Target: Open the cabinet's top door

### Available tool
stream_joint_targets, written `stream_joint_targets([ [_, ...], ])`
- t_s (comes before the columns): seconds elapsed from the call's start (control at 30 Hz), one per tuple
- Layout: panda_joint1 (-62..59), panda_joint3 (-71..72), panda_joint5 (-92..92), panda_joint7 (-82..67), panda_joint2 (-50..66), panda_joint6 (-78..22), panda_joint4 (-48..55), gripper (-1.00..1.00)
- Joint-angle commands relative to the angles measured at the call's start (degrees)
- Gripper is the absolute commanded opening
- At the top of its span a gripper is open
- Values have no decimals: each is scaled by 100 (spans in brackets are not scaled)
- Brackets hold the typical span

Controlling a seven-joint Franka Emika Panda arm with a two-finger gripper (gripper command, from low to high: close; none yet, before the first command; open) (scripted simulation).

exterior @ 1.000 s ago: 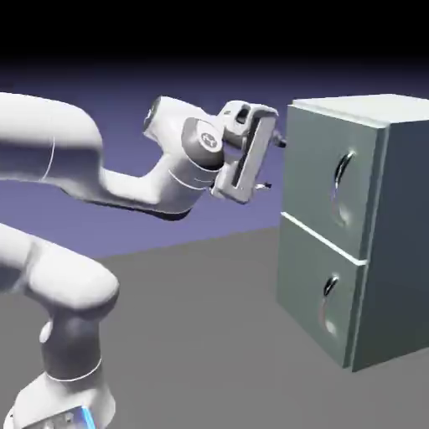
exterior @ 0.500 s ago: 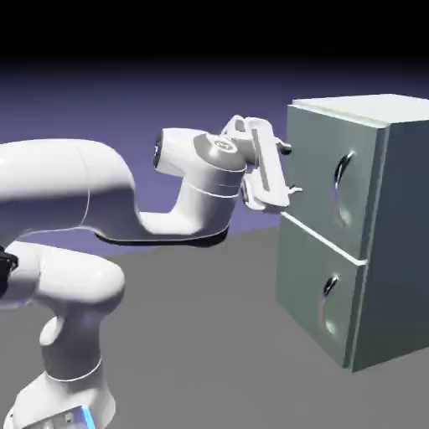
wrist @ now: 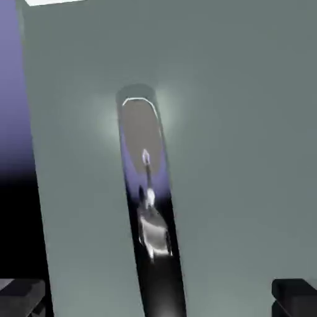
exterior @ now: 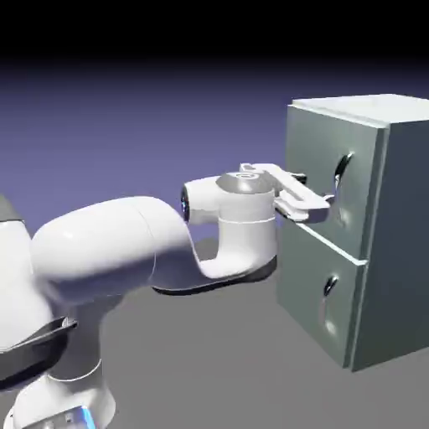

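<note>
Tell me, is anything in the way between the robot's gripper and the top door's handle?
Nothing visible blocks it: from the open gripper, the hand view shows the curved handle in plain sight on the top door.

The white arm arched across from the exterior view's left, its elbow bulging low, its wrist standing upright beyond. And the gripper point(wrist: 158, 297)! It reached out level toward the exterior view's right, jaws spread wide, one dark fingertip point(wrist: 22, 297) at each side of the hand view's bottom edge, the top door's handle showing between them!
</note>
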Motion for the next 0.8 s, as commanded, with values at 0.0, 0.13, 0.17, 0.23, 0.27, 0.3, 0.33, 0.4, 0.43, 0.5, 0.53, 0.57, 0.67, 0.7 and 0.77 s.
stream_joint_targets([
  [0.0,41,-45,-107,-47,-23,-14,11,100],
  [0.13,667,-330,-184,-31,107,-87,528,100],
  [0.17,861,-419,-208,-26,147,-110,688,100],
  [0.23,1016,-489,-227,-21,180,-128,815,-100],
  [0.27,1016,-489,-227,-21,180,-128,815,-100],
  [0.3,836,-364,-227,225,380,-274,657,-100],
  [0.33,659,-237,-227,477,588,-402,514,-100],
  [0.4,348,13,-227,966,1003,-527,339,-100],
  [0.43,187,149,-227,1211,1211,-572,267,-100],
  [0.5,-160,453,-227,1707,1626,-649,133,-100],
  [0.53,-345,621,-228,1956,1831,-669,79,-100],
  [0.57,-539,802,-228,2205,2035,-680,34,-100],
  [0.67,-1160,1396,-225,2900,2578,-682,-74,-100],
  [0.7,-1368,1598,-224,3102,2727,-678,-102,-100],
  [0.77,-1783,2004,-226,3475,2990,-663,-148,-100],
])
